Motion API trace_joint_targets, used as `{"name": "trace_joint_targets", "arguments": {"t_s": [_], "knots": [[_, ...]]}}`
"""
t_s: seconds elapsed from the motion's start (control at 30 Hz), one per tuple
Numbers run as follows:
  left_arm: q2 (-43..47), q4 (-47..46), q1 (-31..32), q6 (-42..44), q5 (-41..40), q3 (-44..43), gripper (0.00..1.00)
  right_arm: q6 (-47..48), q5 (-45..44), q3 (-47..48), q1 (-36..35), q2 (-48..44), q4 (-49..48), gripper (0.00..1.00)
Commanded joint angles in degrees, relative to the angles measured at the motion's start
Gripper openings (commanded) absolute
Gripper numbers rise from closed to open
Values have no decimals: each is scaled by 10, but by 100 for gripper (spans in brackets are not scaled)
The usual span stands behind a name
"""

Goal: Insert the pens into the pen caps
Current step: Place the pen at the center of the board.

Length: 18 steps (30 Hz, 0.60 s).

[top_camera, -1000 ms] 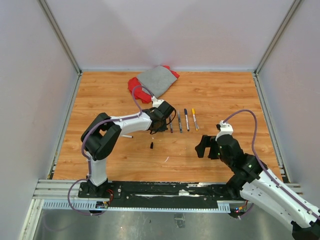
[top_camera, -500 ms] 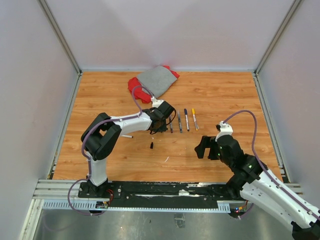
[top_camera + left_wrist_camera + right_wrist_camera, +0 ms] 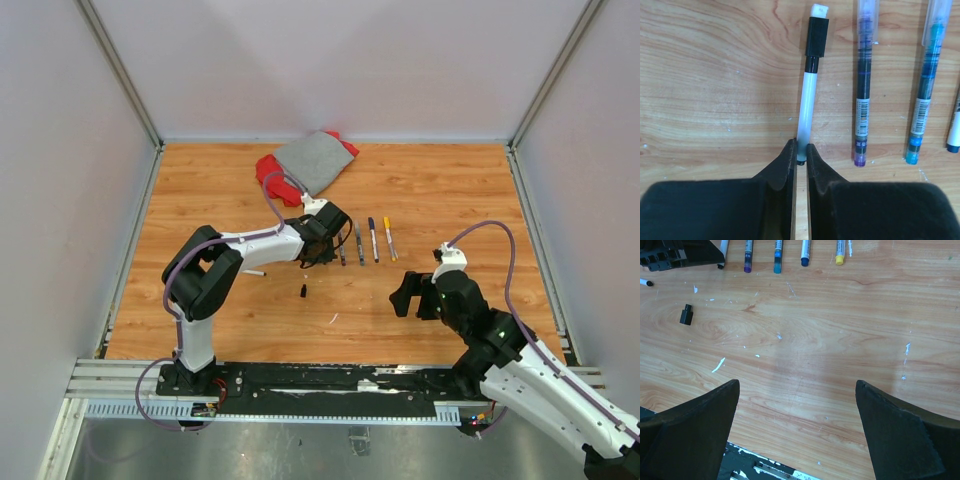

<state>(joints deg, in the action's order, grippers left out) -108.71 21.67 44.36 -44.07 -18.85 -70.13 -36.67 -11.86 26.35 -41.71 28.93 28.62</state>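
Top view: left gripper (image 3: 330,250) down at left end of pen row (image 3: 373,240), mid-table; right gripper (image 3: 413,293) hovers near right; left wrist: jaws pinched almost closed on near end of white pen (image 3: 807,100), black cap (image 3: 817,37) seemingly seated on its far end; right wrist: fingers spread wide, empty; loose cap (image 3: 686,315) and stray pen (image 3: 645,283) at left, probably still to do.

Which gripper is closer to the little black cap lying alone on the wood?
Left. The left gripper, pinching a white-barrelled pen, sits just beyond the little black cap; the right gripper hangs open far to its right.
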Motion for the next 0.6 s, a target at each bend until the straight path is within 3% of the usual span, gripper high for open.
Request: {"name": "trace_joint_targets", "arguments": {"t_s": [0.0,0.4,0.57], "knots": [[10,-30,-3,-34,13,14,8,-7,5,-7,5,-6,13,98],[59,-78,-6,-122,0,92,8,-9,6,-8,6,-11,18,99],[45,-70,-9,-112,3,80,18,-10,7,-8,5,-10,16,99]]}}
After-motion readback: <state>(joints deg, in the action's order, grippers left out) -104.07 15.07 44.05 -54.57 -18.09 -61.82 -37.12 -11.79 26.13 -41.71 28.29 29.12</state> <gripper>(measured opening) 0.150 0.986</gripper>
